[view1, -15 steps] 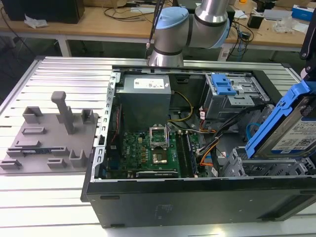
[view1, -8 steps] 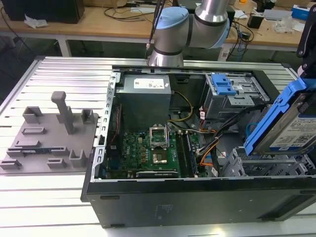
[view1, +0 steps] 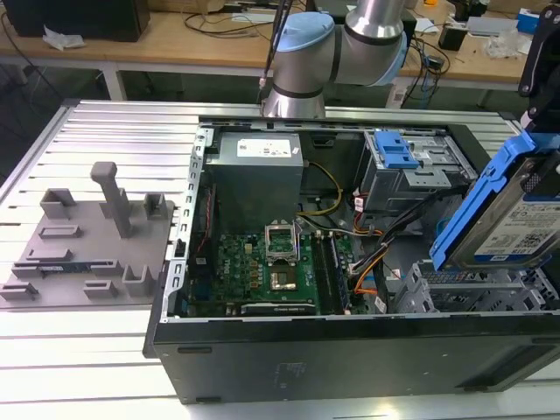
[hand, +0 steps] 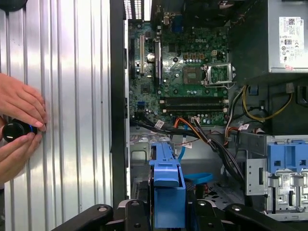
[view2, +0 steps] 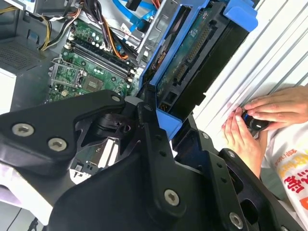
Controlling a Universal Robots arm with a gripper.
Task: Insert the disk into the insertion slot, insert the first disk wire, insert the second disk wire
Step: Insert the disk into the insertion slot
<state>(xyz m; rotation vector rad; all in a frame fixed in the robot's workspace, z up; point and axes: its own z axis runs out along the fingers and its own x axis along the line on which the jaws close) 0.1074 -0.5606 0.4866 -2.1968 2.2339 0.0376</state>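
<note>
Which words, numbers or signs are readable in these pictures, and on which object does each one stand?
Only the word DELL on the green motherboard can be read with certainty.
White label on the disk: print too small to read.
White label on the power supply: too small to read.
Coloured print on the person's shirt: partly cut off, not readable.

A green motherboard [view1: 254, 267] lies inside the open computer case [view1: 350, 359]. A grey fixture [view1: 87, 254] rests beside it on the slatted table [view1: 114, 131].
</note>
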